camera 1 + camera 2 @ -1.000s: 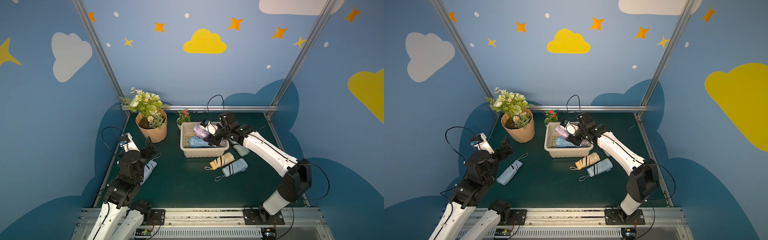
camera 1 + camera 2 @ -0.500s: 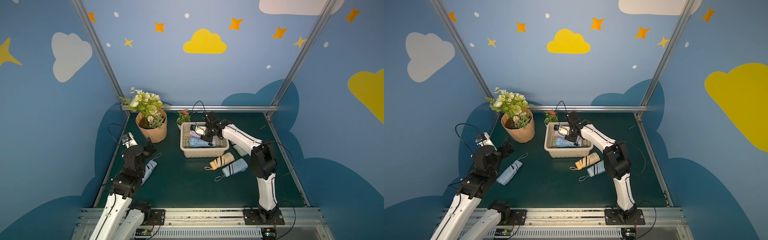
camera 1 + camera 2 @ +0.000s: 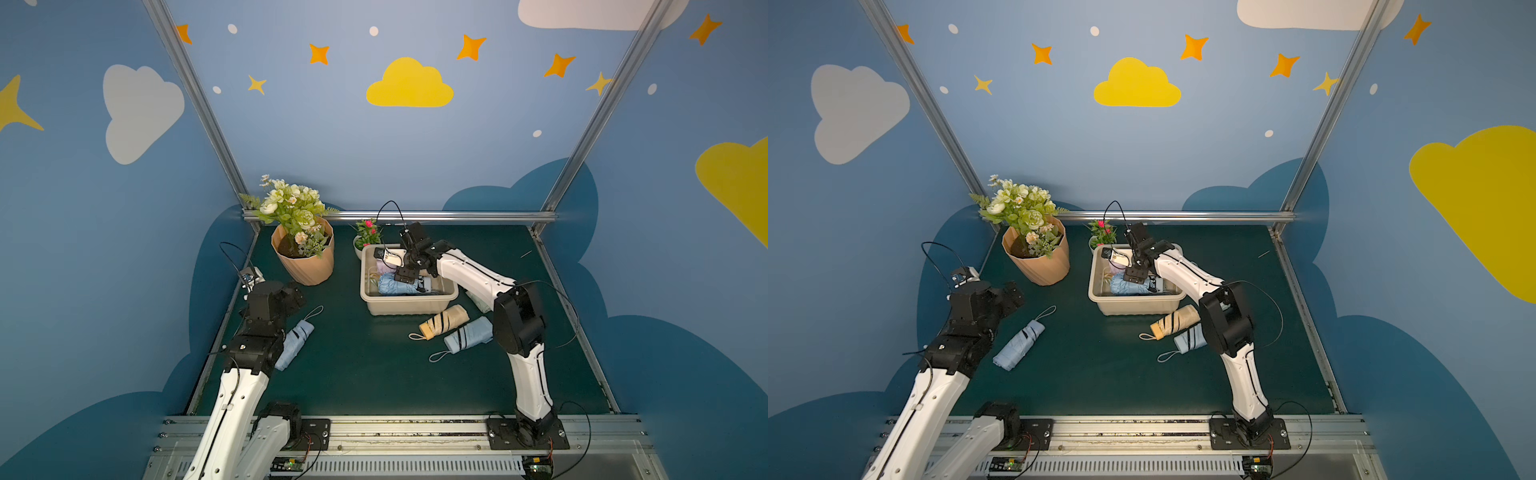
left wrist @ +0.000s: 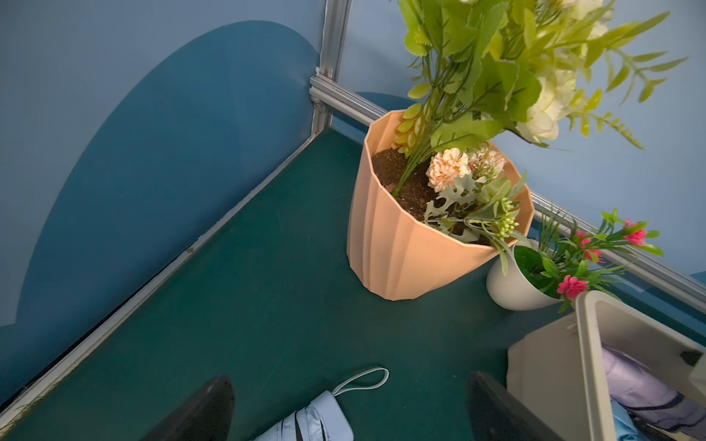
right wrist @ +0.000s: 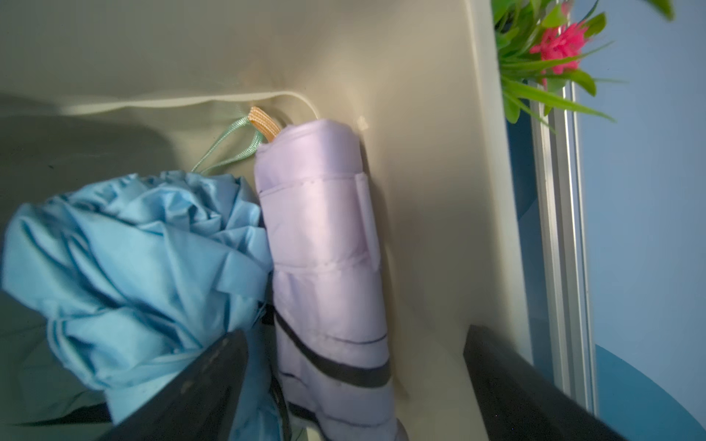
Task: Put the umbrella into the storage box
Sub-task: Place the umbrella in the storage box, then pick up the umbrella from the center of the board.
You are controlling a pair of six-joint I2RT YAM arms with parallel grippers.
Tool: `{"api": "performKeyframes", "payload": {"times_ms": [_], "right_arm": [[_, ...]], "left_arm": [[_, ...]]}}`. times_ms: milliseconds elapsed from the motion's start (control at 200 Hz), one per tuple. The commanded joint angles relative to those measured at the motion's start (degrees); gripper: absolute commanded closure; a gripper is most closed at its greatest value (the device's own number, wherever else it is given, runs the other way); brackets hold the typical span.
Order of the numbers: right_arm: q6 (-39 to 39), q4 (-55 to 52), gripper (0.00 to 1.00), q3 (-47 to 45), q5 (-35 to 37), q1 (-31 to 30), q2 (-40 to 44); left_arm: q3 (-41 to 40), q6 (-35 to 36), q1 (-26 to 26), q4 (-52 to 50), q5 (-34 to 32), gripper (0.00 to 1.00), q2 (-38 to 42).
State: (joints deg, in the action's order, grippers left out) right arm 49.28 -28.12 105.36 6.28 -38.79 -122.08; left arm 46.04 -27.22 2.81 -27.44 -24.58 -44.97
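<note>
The right hand (image 5: 353,336) hung inside the storage box (image 3: 407,306), fingers spread wide and clamped on nothing. Between them, below the hand, lay the lilac umbrella (image 5: 324,248), its long axis running straight ahead of the hand along the box wall. A crumpled blue umbrella (image 5: 133,248) pressed against its left side. The lilac one looked delivered, so I judged the next pick would fall to whichever arm sat nearer a loose umbrella.

The left hand (image 3: 1012,294) also stood with fingers apart and empty, above the table (image 3: 365,374). A light-blue umbrella (image 3: 1019,345) lay on the table just beneath and behind it, strap end nearest the fingers. Its length seemingly crossed the line between them, though the wrist view caught only its tip. Nothing stood between hand and umbrella. The flower pot (image 3: 305,266) and a small white pot (image 4: 512,286) stood ahead of the hand, clear of a straight descent.

A tan striped umbrella (image 3: 444,320) and a pale-blue umbrella (image 3: 469,334) lay side by side outside the box, behind the right hand near that arm's elbow. Reaching them meant lifting over the box rim first.
</note>
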Motion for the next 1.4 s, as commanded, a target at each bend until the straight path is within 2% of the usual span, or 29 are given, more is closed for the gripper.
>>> {"api": "performKeyframes", "payload": {"times_ms": [0, 135, 325, 481, 586, 901, 1186, 1397], "right_arm": [[-3.8, 2.5, 0.05, -1.3, -0.4, 0.0, 6.4], [-11.2, 3.5, 0.05, -6.0, -4.9, -0.3, 13.7], [-21.8, 8.4, 0.07, -17.3, -11.0, -1.4, 25.1], [-32.4, 13.9, 0.09, -27.4, -16.1, -2.3, 33.7], [-39.7, 17.8, 0.09, -34.0, -19.0, -3.0, 38.6], [-42.9, 13.6, 0.1, -38.3, -18.9, -5.0, 44.7], [-42.9, 11.8, 0.1, -38.1, -17.5, -6.1, 46.7], [-44.4, 12.3, 0.1, -38.6, -16.4, -7.3, 47.6]], "left_arm": [[3.7, 6.5, -2.1, -1.3, 3.2, 0.0, -0.7], [7.4, 18.0, -4.1, -2.4, 7.9, 0.0, -2.6], [12.1, 37.2, -4.9, -7.5, 15.5, 0.0, -6.3], [13.3, 49.9, -4.9, -15.6, 18.6, 0.0, -8.3], [11.2, 56.0, -4.4, -19.8, 17.4, 0.0, -7.8], [2.9, 58.6, -4.5, -27.2, 15.1, 0.0, -5.6], [-5.9, 61.4, -5.5, -24.5, 18.2, 0.0, -4.5], [-8.8, 61.7, -6.3, -19.1, 16.6, 0.0, -6.0]]}}
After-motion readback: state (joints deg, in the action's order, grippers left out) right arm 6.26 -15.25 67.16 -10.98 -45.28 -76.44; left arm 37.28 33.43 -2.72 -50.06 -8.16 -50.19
